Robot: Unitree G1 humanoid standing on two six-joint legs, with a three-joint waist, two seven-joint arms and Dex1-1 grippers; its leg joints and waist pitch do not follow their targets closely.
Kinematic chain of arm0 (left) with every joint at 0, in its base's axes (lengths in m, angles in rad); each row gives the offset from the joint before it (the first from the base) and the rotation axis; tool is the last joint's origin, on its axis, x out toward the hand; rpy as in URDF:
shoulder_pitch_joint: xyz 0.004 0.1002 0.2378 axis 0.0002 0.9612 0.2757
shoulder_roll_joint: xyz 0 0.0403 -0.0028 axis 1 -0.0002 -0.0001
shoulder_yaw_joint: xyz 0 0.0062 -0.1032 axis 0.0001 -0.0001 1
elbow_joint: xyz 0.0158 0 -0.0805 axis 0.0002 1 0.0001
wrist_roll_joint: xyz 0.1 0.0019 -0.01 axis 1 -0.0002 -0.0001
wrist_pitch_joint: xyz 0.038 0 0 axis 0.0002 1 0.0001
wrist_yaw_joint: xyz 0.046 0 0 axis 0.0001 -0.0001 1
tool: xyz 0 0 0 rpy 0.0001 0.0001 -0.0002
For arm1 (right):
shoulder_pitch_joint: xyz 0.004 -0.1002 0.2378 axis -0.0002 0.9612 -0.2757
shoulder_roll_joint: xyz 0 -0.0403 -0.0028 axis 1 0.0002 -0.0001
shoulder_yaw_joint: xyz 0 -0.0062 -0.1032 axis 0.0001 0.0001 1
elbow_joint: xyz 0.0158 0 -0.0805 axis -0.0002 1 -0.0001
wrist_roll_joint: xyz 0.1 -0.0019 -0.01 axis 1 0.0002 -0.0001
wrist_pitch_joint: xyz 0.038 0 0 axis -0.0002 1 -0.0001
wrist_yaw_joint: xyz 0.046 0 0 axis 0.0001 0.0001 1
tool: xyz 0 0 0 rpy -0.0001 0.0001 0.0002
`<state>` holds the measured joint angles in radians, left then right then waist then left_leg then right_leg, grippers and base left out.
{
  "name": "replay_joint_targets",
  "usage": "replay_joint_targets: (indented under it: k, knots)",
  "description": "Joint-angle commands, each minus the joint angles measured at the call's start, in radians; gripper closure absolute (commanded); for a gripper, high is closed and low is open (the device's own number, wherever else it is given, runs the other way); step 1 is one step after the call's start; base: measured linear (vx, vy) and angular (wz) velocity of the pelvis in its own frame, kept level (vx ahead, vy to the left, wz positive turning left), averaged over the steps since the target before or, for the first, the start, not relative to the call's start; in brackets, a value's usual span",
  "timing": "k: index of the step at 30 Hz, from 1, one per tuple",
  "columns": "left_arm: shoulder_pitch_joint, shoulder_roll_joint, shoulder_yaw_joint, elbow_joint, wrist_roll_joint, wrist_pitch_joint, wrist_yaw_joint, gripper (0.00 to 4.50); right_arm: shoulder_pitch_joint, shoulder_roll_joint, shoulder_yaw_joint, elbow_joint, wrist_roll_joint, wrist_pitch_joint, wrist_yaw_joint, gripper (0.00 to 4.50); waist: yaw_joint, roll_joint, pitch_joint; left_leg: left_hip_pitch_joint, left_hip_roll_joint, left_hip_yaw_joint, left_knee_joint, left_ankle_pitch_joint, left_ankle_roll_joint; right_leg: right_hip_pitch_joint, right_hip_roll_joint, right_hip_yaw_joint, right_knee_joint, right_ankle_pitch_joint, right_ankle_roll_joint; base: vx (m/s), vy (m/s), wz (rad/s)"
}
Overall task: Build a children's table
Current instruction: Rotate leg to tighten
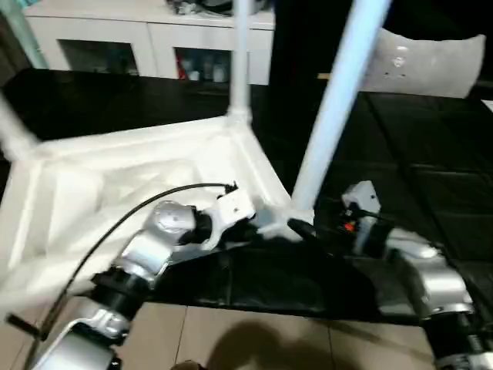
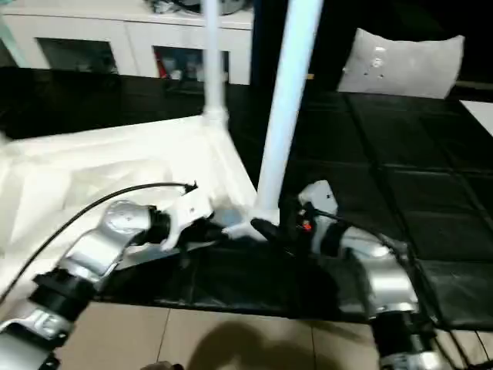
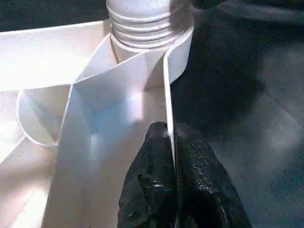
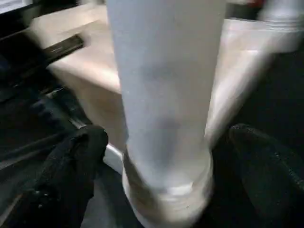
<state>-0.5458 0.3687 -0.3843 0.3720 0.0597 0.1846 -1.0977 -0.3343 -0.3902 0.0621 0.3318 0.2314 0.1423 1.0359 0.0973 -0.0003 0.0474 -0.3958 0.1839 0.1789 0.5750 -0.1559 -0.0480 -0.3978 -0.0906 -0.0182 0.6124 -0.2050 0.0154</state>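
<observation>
The children's table lies upside down on a black-covered work table, its white ribbed top (image 1: 115, 169) facing up. Three white legs stand in corner sockets: a near one (image 1: 339, 100), a far one (image 1: 239, 62) and one at the left edge (image 1: 14, 131). My left gripper (image 3: 168, 130) is shut on the top's thin rim wall (image 3: 166, 85), just beside the near leg's socket. At that leg's base, my right gripper (image 4: 166, 142) stands open. One black finger (image 4: 76, 156) sits on each side of the leg (image 4: 166, 95), with a gap on both sides.
A white cabinet (image 1: 115, 38) with glass doors lines the back. A white cushion (image 1: 431, 65) lies at the far right. The work table's black cover runs under and to the right of the children's table, and tan floor tiles (image 1: 254, 339) lie close to me.
</observation>
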Motion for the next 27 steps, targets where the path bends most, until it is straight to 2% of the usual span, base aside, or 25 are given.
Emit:
replay_joint_targets:
  k: [1, 5, 6, 10, 13, 21, 27]
  knots:
    - [-0.001, 0.011, -0.044, -0.016, 0.014, -0.051, -0.062, 4.50, -0.024, -0.026, 0.026, 0.019, -0.013, -0.021, 0.064, 0.03, -0.001, -0.007, -0.065, 0.027, 0.038, -0.005, -0.056, -0.201, 0.071, 0.042, -0.039, 0.015, -0.062, -0.053, -0.248, 0.000, 0.000, 0.00]
    - [-0.001, 0.047, -0.063, -0.012, 0.010, -0.094, -0.128, 4.50, -0.056, -0.052, 0.056, 0.044, -0.006, -0.027, 0.164, 0.03, 0.005, -0.009, -0.063, 0.029, 0.040, -0.005, -0.059, -0.228, 0.053, 0.040, -0.040, 0.015, -0.062, -0.096, -0.246, 0.000, 0.000, 0.00]
    - [-0.002, 0.052, -0.066, -0.012, 0.006, -0.099, -0.139, 4.50, -0.060, -0.056, 0.063, 0.044, -0.003, -0.024, 0.180, 0.20, 0.007, -0.010, -0.063, 0.030, 0.041, -0.004, -0.059, -0.228, 0.052, 0.038, -0.040, 0.017, -0.063, -0.096, -0.245, 0.000, 0.000, 0.00]
    - [-0.010, 0.076, -0.081, -0.003, 0.011, -0.139, -0.178, 4.50, -0.065, -0.095, 0.116, 0.033, -0.006, 0.038, 0.275, 0.46, 0.015, -0.012, -0.064, 0.029, 0.041, -0.004, -0.057, -0.211, 0.058, 0.039, -0.040, 0.016, -0.059, -0.079, -0.247, 0.000, 0.000, 0.00]
    - [-0.015, 0.082, -0.085, 0.018, 0.018, -0.166, -0.189, 4.50, -0.067, -0.099, 0.127, 0.043, -0.003, 0.031, 0.296, 0.75, 0.017, -0.015, -0.064, 0.028, 0.040, -0.003, -0.055, -0.207, 0.058, 0.038, -0.042, 0.017, -0.059, -0.083, -0.246, 0.000, 0.000, 0.00]
    - [-0.023, 0.082, -0.086, 0.033, 0.013, -0.182, -0.199, 4.50, -0.069, -0.097, 0.133, 0.053, -0.004, 0.026, 0.308, 1.46, 0.019, -0.014, -0.065, 0.029, 0.041, -0.003, -0.055, -0.213, 0.050, 0.036, -0.042, 0.017, -0.059, -0.098, -0.246, 0.000, 0.000, 0.00]
    - [-0.027, 0.080, -0.086, 0.042, 0.013, -0.188, -0.200, 4.50, -0.063, -0.095, 0.136, 0.051, -0.003, 0.025, 0.314, 1.79, 0.020, -0.014, -0.066, 0.028, 0.040, -0.003, -0.055, -0.213, 0.049, 0.037, -0.042, 0.016, -0.058, -0.091, -0.248, 0.000, 0.000, 0.00]
